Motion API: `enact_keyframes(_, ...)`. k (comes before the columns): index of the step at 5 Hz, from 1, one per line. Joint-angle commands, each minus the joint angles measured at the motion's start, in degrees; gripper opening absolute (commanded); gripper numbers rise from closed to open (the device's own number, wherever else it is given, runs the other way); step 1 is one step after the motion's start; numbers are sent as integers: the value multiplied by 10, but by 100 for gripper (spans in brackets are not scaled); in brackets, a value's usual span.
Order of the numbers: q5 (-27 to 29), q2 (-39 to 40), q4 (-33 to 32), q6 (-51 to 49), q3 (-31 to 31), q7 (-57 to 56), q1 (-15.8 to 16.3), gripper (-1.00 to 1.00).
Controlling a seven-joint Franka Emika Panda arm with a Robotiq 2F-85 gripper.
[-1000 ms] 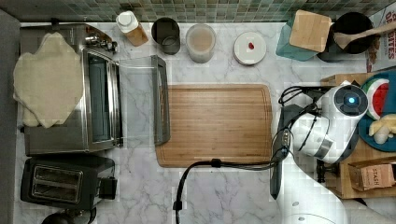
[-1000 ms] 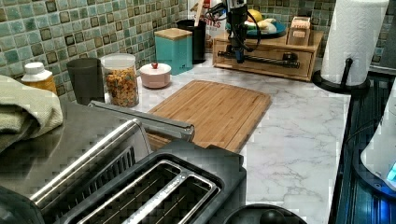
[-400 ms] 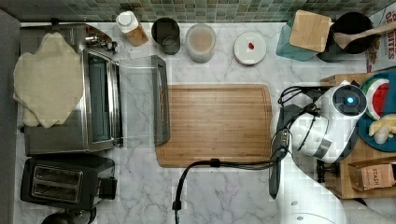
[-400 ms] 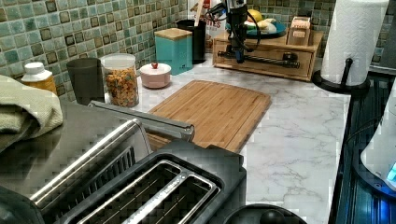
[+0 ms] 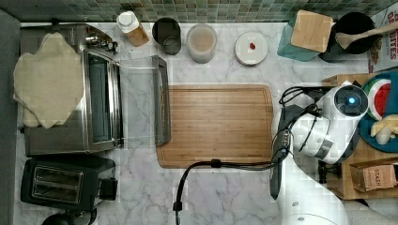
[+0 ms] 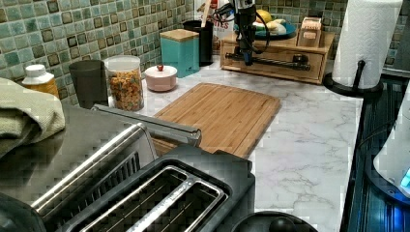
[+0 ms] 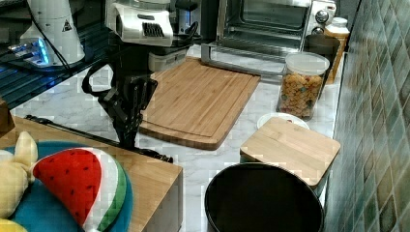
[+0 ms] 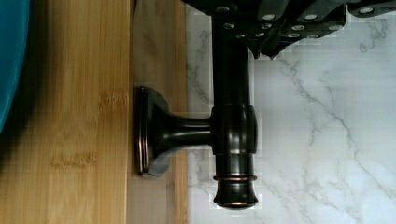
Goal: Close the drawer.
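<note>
Light wood forms the drawer (image 6: pixel 285 68), which sits in a low wooden cabinet (image 6: pixel 325 42) at the far end of the marble counter (image 6: pixel 309 135) in the left view, beyond the cutting board (image 6: pixel 222 113). Its front carries a long dark bronze bar handle (image 8: pixel 233 140) standing off the wood on a flared post. In the wrist view the drawer front appears as a darker strip just beside the edge of the cabinet top.

The gripper (image 6: pixel 247 58) points down onto the bar handle. It is not clamped on the bar.

Containers along the tiled wall:
- Clear jar (image 6: pixel 124 82), filled with mixed cereal.
- Dark cup (image 6: pixel 88 82); contents not visible.
- Bottle (image 5: pixel 132 28) with a white cap and amber contents.
- Small pale bowl (image 6: pixel 160 77), covered by a lid with a red knob.
- Teal canister (image 6: pixel 180 50), closed by a wooden lid.
- Black pot (image 5: pixel 354 33), holding a wooden spoon.

A blue plate (image 7: pixel 123 203) on the cabinet top holds a watermelon slice (image 7: pixel 80 186) and a yellow item.

A brown box (image 5: pixel 375 176) on the cabinet reads "STASH".
</note>
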Motion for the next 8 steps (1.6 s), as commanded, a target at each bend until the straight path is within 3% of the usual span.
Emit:
enact_keyframes(1,-8,20,50,50,-86,12,-74,-100)
enact_keyframes(5,-3,21,50,51,-93,9,-67,-100)
enact_keyframes(6,-12,19,50,50,-81,15,-79,-100)
enact_keyframes(8,-2,22,50,51,-95,9,-66,-100)
